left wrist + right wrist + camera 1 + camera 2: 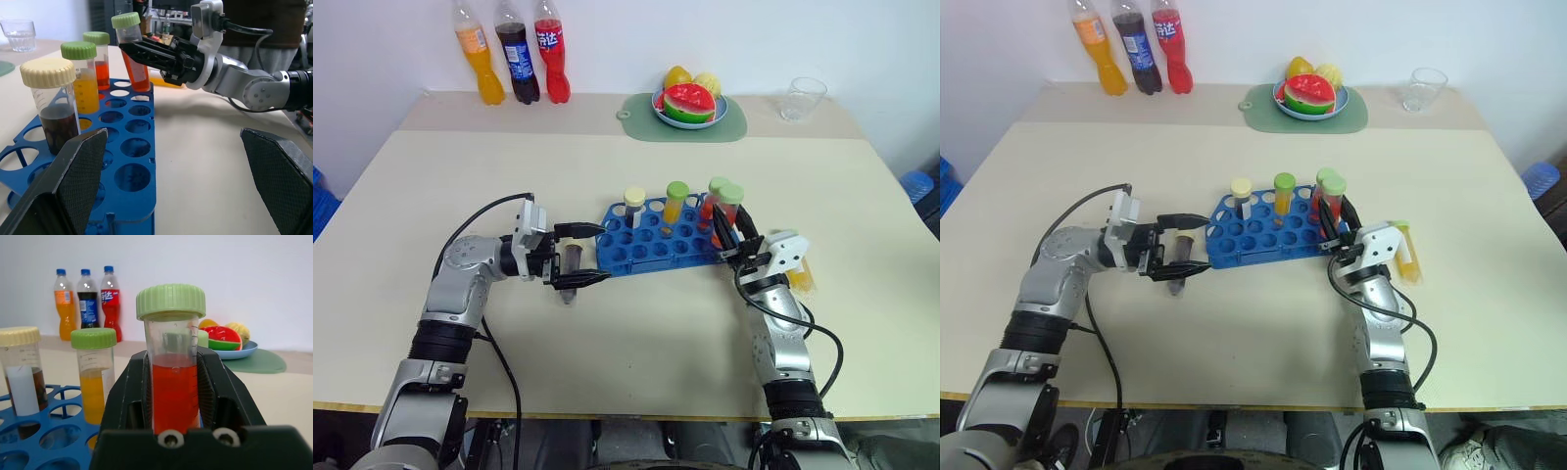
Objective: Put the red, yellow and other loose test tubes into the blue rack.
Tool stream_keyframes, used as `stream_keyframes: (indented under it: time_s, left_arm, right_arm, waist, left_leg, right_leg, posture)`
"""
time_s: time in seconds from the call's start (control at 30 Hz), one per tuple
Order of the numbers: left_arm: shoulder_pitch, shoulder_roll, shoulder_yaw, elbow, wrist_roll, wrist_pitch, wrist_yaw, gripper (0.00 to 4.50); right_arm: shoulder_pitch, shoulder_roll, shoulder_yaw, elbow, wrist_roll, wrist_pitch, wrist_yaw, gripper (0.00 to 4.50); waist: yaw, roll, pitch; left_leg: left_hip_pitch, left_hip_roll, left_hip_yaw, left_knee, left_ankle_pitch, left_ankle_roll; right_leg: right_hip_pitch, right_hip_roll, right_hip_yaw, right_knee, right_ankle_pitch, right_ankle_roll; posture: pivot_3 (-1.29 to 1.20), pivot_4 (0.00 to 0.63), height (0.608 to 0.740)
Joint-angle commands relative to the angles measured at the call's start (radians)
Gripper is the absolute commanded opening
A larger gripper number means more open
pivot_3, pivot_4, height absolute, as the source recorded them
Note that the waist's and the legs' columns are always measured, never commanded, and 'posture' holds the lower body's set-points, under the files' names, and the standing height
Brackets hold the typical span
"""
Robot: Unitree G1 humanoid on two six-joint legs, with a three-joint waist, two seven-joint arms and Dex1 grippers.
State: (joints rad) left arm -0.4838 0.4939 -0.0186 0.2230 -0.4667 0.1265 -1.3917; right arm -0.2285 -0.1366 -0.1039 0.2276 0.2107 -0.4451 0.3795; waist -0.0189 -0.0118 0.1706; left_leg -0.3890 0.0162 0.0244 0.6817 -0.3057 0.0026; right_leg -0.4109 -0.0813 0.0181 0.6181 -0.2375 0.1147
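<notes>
At table centre in the left eye view, the blue plastic perforated rack [658, 238] holds three capped tubes: one cream-capped with dark liquid [633, 207], one green-capped with yellow liquid [675, 202], one green-capped with red liquid [715, 199]. At its three o'clock, the right gripper [728, 235] clamps a fourth, green-capped red-liquid tube [728, 204]. At nine o'clock, the left gripper [579, 256] stands wide open above a loose dark tube [571, 271]. Three soda bottles [512, 52] stand at eleven o'clock.

Through the right wrist view, the black fingers [132, 394] squeeze the red tube upright.

Bright, even overhead light, soft shadows on the table [636, 333]; right wrist view background soft, near black fingers [73, 171] slightly blurred.
</notes>
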Motion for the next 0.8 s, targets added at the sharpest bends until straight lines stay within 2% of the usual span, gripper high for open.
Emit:
stream_keyframes:
  time_s: [0.03,0.23,0.27,0.47,0.8]
  left_arm:
    - [-0.003,0.009,0.022,-0.024,-0.018,0.005,0.006,4.5]
    - [-0.021,-0.001,0.014,0.001,-0.009,-0.004,0.009,4.5]
    - [-0.024,-0.004,0.012,0.006,-0.006,-0.006,0.01,4.5]
    - [-0.073,-0.041,0.0,0.047,0.012,-0.014,0.042,4.5]
    - [-0.201,-0.117,-0.033,0.203,0.062,-0.065,0.018,4.5]
  right_arm:
    - [-0.006,0.007,-0.015,0.02,0.011,-0.026,-0.009,1.26]
    - [0.01,-0.011,-0.024,0.014,-0.044,-0.07,-0.054,4.3]
    - [0.012,-0.018,-0.023,0.01,-0.05,-0.071,-0.056,4.47]
    - [0.061,-0.085,-0.026,-0.081,-0.078,-0.006,-0.06,4.47]
    - [0.212,-0.239,-0.063,-0.332,-0.032,0.278,-0.017,4.47]
  waist:
    - [0.0,0.0,0.0]
    - [0.001,0.0,0.0]
    - [0.002,0.0,0.0]
    - [0.006,0.0,0.0]
    - [0.008,0.0,0.0]
  left_leg:
    - [0.0,0.0,0.0,0.0,0.0,0.0]
    - [0.0,0.0,0.0,0.0,0.0,0.0]
    - [0.0,0.0,0.0,0.0,0.0,0.0]
    - [0.0,-0.001,0.0,0.0,0.0,0.0]
    - [-0.001,-0.001,0.0,0.0,0.0,0.0]
  right_leg:
    - [0.0,0.0,0.0,0.0,0.0,0.0]
    - [0.0,0.0,0.0,0.0,0.0,0.0]
    - [0.0,0.0,0.0,0.0,0.0,0.0]
    - [0.0,0.0,0.0,0.0,0.0,0.0]
    - [0.0,0.0,0.0,-0.001,0.0,0.0]
  posture:
    - [0.0,0.15,0.74]
    - [0.0,0.15,0.74]
    - [0.0,0.15,0.74]
    - [0.0,0.15,0.74]
    - [0.0,0.15,0.74]
